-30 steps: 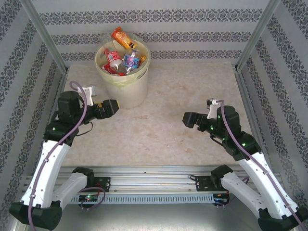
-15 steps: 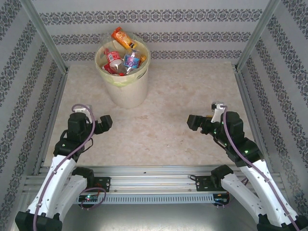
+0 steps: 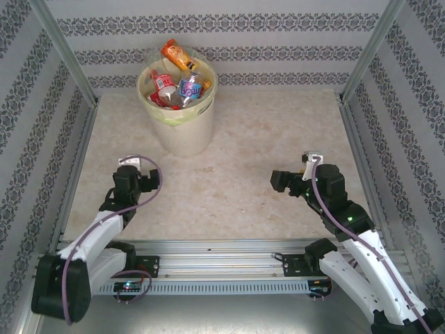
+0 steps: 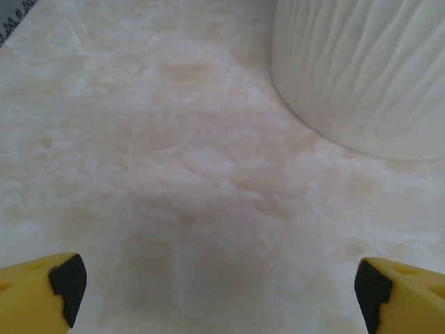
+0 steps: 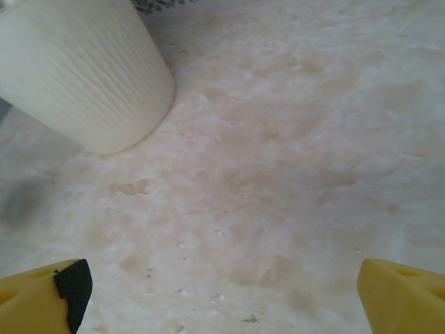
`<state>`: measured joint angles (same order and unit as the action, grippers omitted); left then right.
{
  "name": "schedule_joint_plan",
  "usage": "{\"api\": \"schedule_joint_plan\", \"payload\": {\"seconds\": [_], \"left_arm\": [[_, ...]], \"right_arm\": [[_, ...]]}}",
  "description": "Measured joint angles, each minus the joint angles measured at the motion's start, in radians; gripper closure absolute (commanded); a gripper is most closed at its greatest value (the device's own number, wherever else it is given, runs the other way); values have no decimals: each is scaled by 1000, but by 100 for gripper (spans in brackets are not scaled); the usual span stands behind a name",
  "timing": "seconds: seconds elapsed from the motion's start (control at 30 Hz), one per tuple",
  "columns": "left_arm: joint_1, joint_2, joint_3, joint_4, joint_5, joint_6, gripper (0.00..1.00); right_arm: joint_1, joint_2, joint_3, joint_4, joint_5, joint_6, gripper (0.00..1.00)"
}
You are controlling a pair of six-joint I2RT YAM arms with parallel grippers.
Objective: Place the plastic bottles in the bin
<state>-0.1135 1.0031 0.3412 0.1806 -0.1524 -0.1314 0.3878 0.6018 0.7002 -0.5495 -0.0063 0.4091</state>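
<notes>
Cream bin (image 3: 184,129): heaped with plastic bottles (image 3: 174,85)
Left pincer (image 4: 217,282): spread wide, empty
Right pincer (image 5: 221,282): spread wide, empty

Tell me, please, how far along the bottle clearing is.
It looks finished. Done: the bottles sit piled in the bin. In hand: nothing; the left end effector and right end effector hang open and empty above the table. Left: no bottle that I can see outside the bin.
</notes>
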Motion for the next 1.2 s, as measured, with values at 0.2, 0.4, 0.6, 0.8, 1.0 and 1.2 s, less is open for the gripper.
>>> {"api": "schedule_joint_plan", "payload": {"seconds": [0.2,0.4,0.6,0.8,1.0,1.2], "left_arm": [[18,250,-4,342,-1,82,0],[36,434,-6,602,14,133,0],[43,591,-36,790,18,147,0],[73,591,24,784,24,142,0],[81,591,28,781,26,139,0],[81,591,28,776,29,138,0]], "right_arm": [[-13,60,-36,61,118,-47,2],[-71,130,-157,217,235,-103,2],[-186,239,-240,416,294,-171,2],[-283,370,-359,709,309,-233,2],[-321,515,-444,983,304,-285,2],[-353,641,-456,1278,289,-306,2]]}}
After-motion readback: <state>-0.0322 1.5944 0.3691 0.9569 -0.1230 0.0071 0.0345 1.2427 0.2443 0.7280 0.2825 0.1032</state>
